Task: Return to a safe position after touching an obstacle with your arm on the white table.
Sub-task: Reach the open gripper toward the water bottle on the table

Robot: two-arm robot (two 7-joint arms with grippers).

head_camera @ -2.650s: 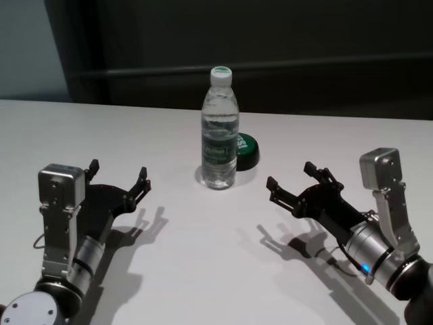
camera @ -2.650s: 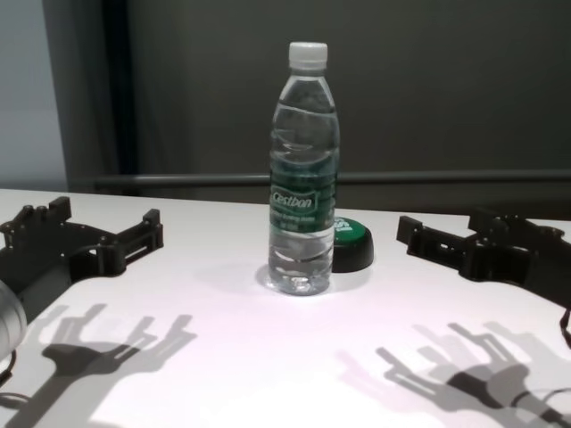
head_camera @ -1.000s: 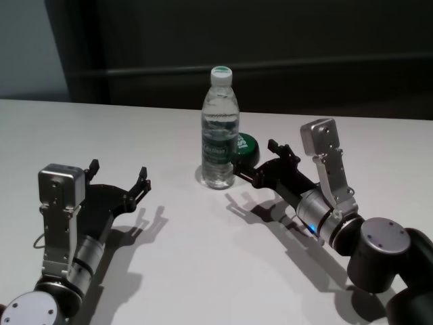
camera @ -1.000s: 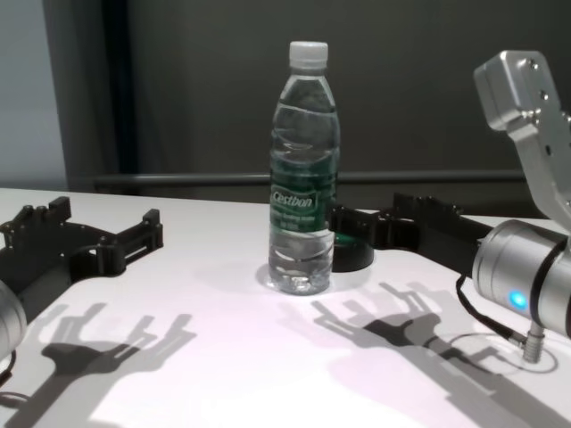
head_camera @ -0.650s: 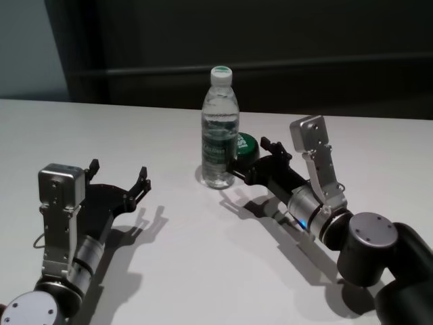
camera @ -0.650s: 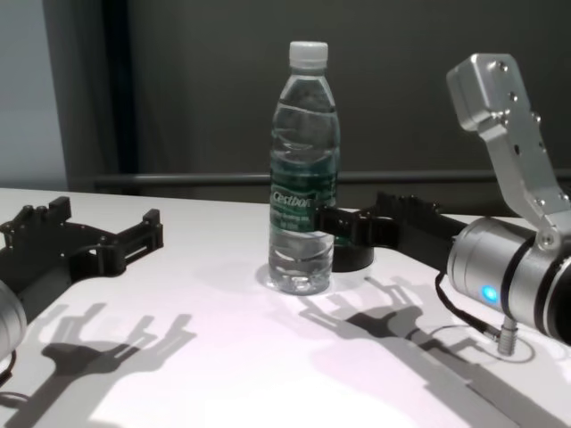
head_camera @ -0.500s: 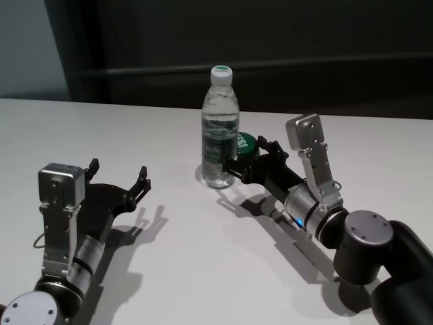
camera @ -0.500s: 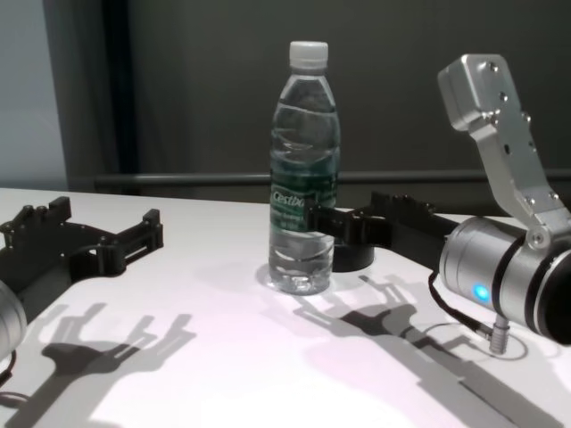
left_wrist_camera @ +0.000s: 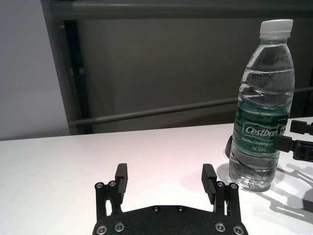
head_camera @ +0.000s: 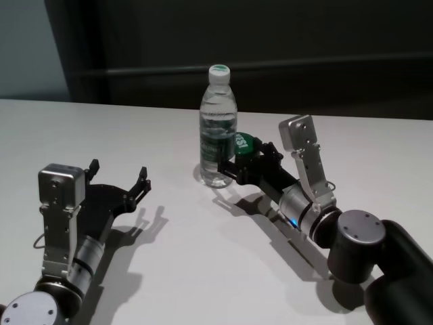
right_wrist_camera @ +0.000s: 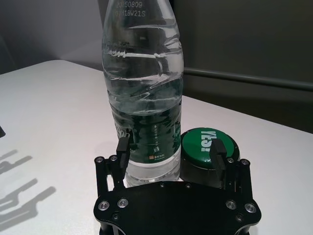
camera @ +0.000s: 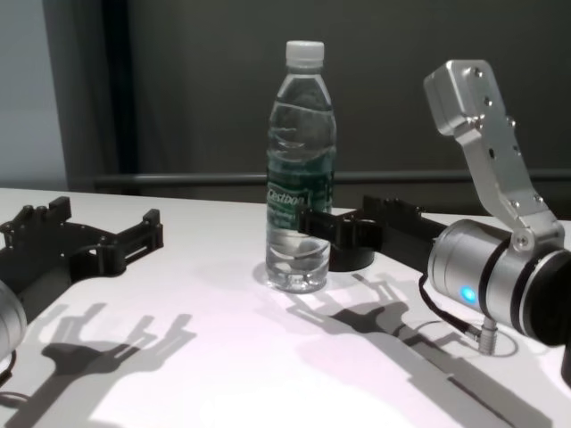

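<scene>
The tall clear plastic water bottle with a white screw cap and dark green label band [head_camera: 218, 128] is seen standing upright near the middle of the broad white bench [head_camera: 203, 271], its long axis vertical. It lies directly ahead of the right gripper [right_wrist_camera: 170, 149], toward the left and far side of that arm. The right gripper's fingers [right_wrist_camera: 122, 147] are spread wide and hold nothing; in the right wrist view one finger is laid against the label band, while the other [right_wrist_camera: 216, 152] stands over the low round green-topped black puck [right_wrist_camera: 208, 143] just beside the bottle. Contact appears made, so a straight withdrawal toward the near right is judged to be called for, along the line of the fingers, lest the bottle be tipped.

The left gripper [left_wrist_camera: 166, 180] rests parked at the near left, well apart from the bottle, fingers wide open and empty.

Whether the finger presses or merely grazes the bottle cannot be made out. The puck is partly hidden behind the bottle and fingers in the chest view, and the right arm is cut off at the frame edge.
</scene>
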